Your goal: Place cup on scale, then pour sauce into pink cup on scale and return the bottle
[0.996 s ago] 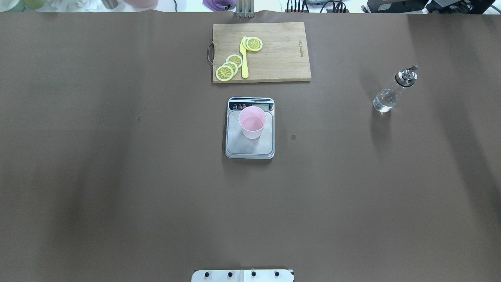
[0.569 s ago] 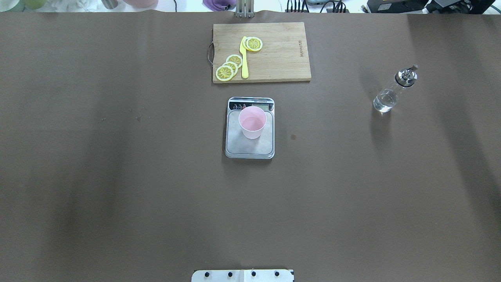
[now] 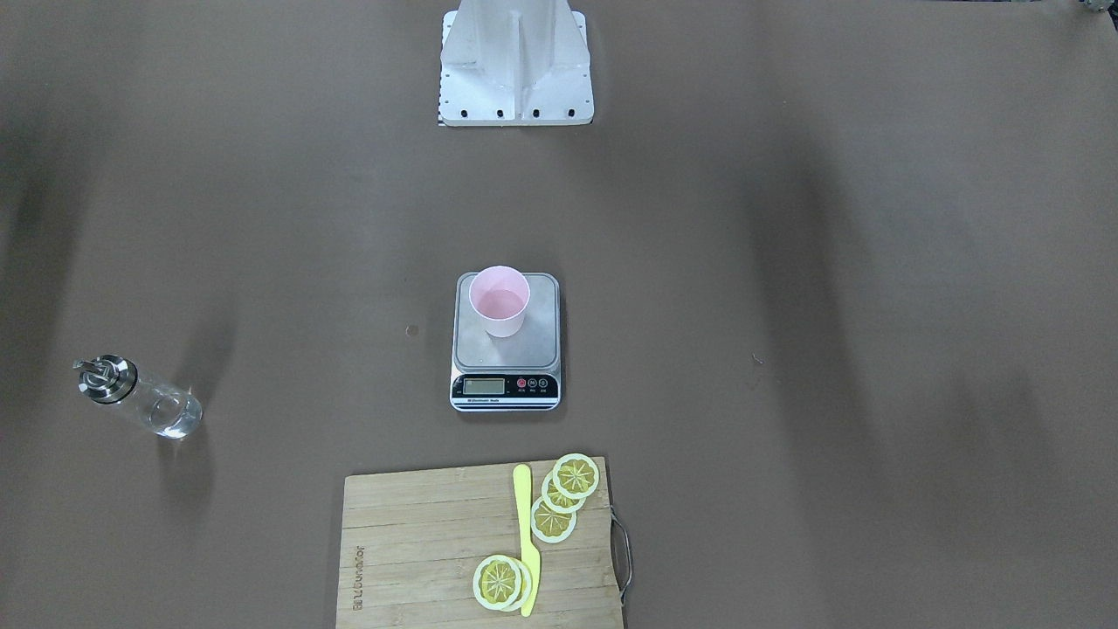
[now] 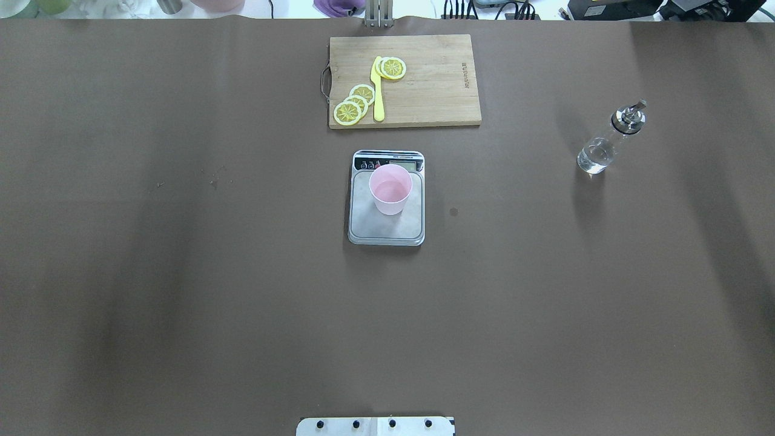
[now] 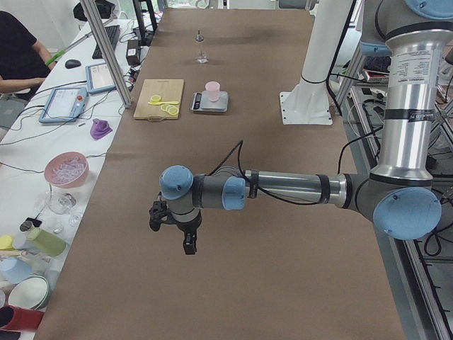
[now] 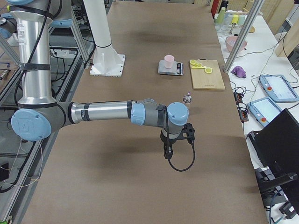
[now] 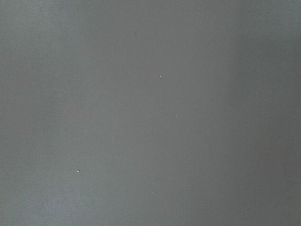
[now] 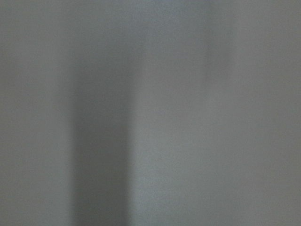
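The pale pink cup (image 4: 390, 189) stands upright on the silver scale (image 4: 385, 230) at the table's middle; the two also show in the front view, cup (image 3: 499, 302) on scale (image 3: 507, 354). The clear glass bottle (image 4: 607, 144) with a silver spout stands upright, alone, far to the right; in the front view the bottle (image 3: 140, 397) is at the left. Both grippers are out of the overhead and front views. The left gripper (image 5: 173, 227) hangs over bare table, far from the scale. The right gripper (image 6: 168, 150) hangs well to the right of the bottle (image 6: 188, 98). I cannot tell whether either is open. Both wrist views show only bare table.
A wooden cutting board (image 4: 436, 85) with lemon slices (image 4: 354, 103) and a yellow knife (image 4: 378, 91) lies just beyond the scale. The robot's base plate (image 4: 375, 426) sits at the near edge. Bowls, cups and tablets crowd a side bench (image 5: 67, 170).
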Motion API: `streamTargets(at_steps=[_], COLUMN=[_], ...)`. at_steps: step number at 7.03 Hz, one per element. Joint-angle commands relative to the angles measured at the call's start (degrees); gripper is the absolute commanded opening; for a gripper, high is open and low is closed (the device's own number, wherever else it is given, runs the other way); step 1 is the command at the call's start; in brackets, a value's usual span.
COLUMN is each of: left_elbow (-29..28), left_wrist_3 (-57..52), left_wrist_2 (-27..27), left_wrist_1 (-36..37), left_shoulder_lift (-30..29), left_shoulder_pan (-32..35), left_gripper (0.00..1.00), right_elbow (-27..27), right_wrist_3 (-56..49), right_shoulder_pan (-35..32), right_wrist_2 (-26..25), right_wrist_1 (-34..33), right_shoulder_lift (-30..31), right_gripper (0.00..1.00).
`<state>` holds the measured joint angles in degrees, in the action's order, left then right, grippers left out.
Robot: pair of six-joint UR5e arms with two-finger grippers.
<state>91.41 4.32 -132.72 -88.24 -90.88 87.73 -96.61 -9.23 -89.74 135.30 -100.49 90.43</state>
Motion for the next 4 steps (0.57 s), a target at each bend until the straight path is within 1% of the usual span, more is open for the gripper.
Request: streamTargets(at_steps=[1, 4], left_elbow=[0.0, 0.1], left_wrist_3=[0.0, -0.3], left_wrist_2=[0.0, -0.1], left_wrist_1=[0.0, 0.0], left_shoulder_lift=[0.0, -0.1], left_shoulder_pan=[0.0, 0.0], left_gripper=[0.99, 0.99], right_elbow=[0.1, 0.0], right_wrist_3=[0.0, -0.2], right_shoulder_pan=[0.0, 0.0], right_wrist_2=[0.1, 0.0], right_wrist_1=[0.0, 0.1], right_shoulder_lift=[-0.1, -0.2], right_gripper=[1.0, 1.0])
